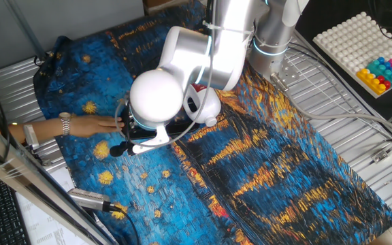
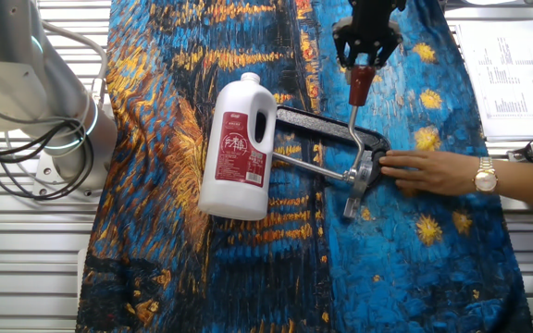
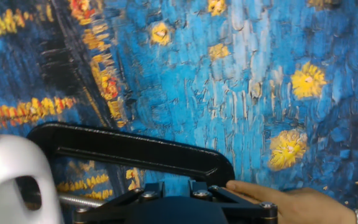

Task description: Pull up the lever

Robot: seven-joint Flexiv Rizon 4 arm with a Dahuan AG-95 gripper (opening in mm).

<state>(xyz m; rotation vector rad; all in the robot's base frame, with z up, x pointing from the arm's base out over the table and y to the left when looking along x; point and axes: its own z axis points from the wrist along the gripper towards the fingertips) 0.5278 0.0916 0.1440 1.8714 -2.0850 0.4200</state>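
The lever (image 2: 353, 139) is a slim silver rod with a reddish-brown knob (image 2: 360, 85), hinged to a black C-shaped clamp (image 2: 322, 120) on the blue patterned cloth. My gripper (image 2: 366, 63) hangs right over the knob, nearly closed. In the hand view only the finger stubs of the gripper (image 3: 179, 186) show above the clamp (image 3: 135, 149), with cloth visible between them; the lever is out of that view. The arm's white wrist (image 1: 158, 95) hides the gripper in the one fixed view.
A person's hand (image 2: 428, 171) presses on the clamp's end beside the hinge. A white jug with a red label (image 2: 239, 148) lies left of the clamp, across a threaded silver crossbar (image 2: 308, 166). A tray of coloured balls (image 1: 366, 41) sits at the far right.
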